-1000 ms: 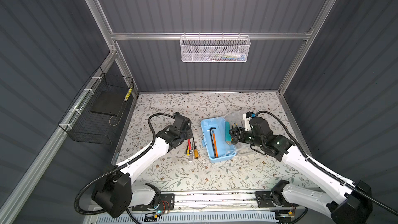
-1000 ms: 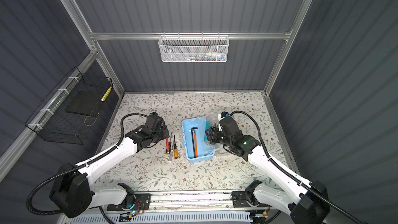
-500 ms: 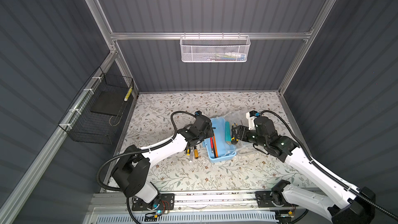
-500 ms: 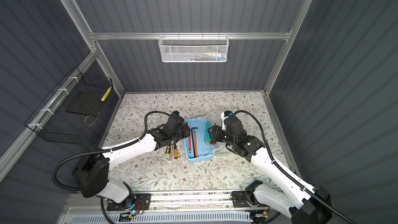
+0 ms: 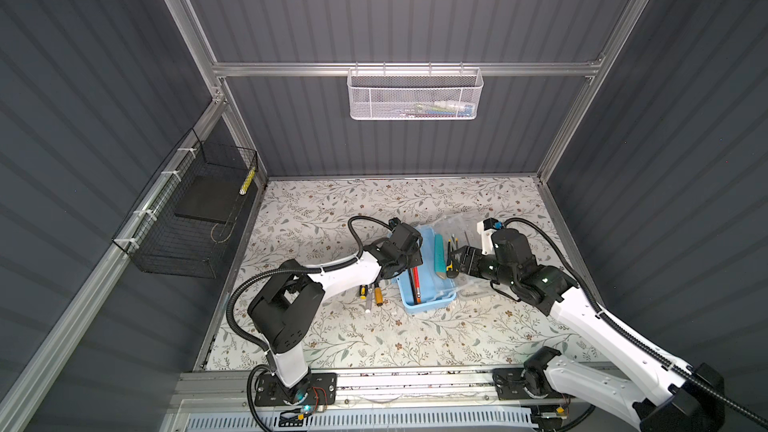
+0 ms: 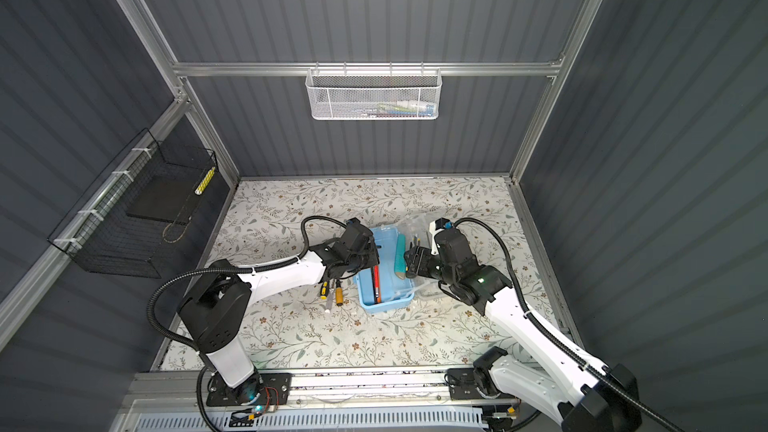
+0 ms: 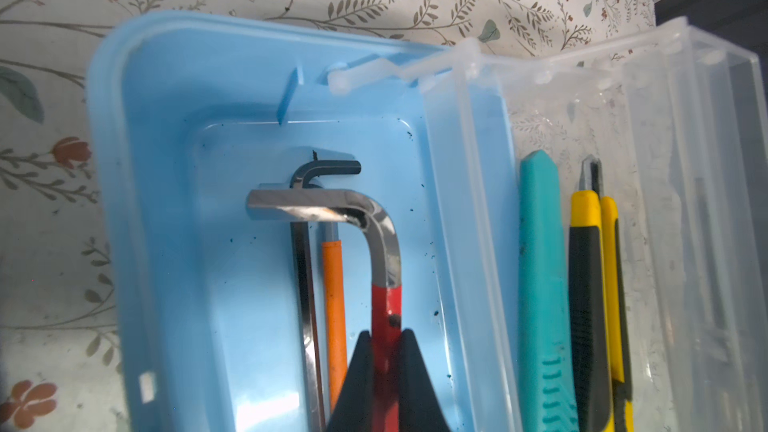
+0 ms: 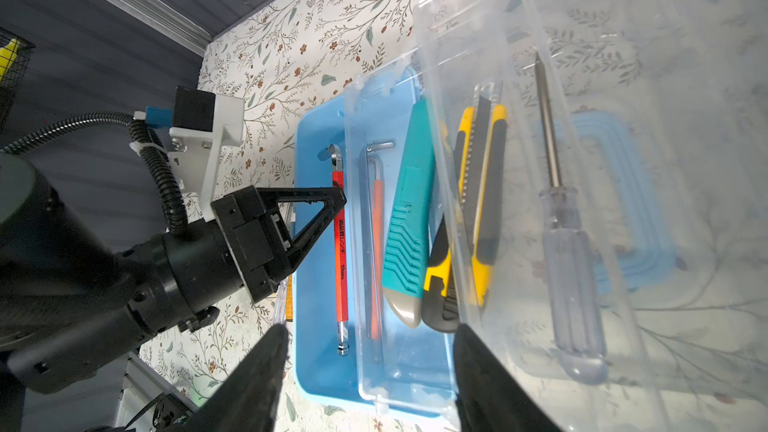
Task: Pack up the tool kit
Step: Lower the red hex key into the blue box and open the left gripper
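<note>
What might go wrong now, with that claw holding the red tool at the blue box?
The left claw pinches the thin red hex key; it may slip, or land crooked on the other hex keys already in the blue box. The open right claw sits close to the clear lid and may nudge it.

White mesh basket (image 5: 374, 101) hangs rearward; black wire basket (image 5: 174, 259) holds perhaps a pad (image 5: 205, 197).

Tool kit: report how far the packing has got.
Done: teal tool, utility knife and two hex keys lie in the box. In hand: left gripper shut on the red hex key in the box; right gripper open. Left: screwdrivers beside the box, lid open.
</note>
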`<act>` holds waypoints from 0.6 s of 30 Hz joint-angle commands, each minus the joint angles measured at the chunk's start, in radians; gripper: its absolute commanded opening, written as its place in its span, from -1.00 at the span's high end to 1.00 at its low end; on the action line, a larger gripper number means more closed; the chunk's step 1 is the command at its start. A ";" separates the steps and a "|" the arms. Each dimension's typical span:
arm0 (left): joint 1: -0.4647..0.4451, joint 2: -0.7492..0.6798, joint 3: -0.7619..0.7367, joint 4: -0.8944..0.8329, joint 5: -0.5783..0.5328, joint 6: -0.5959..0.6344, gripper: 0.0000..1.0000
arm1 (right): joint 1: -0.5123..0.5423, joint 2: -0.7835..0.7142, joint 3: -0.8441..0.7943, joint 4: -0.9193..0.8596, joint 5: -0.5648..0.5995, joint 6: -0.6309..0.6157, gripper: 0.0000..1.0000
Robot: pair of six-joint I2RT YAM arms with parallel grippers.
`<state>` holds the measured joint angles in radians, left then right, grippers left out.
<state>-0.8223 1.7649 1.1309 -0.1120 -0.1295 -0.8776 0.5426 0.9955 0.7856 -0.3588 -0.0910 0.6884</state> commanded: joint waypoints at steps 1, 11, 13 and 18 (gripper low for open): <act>-0.003 0.025 0.052 -0.018 -0.004 -0.015 1.00 | -0.009 -0.024 -0.014 0.007 -0.010 -0.013 -0.28; -0.004 0.082 0.088 -0.066 -0.024 -0.005 0.90 | -0.035 -0.054 -0.038 0.001 -0.013 -0.015 -0.34; -0.004 0.086 0.092 -0.069 -0.025 0.001 0.60 | -0.036 -0.057 -0.041 0.003 -0.015 -0.014 -0.34; -0.003 0.087 0.108 -0.083 -0.029 0.015 0.41 | -0.039 -0.055 -0.039 0.005 -0.024 -0.018 -0.36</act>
<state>-0.8223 1.8442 1.2079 -0.1730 -0.1417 -0.8757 0.5064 0.9508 0.7574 -0.3592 -0.1059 0.6876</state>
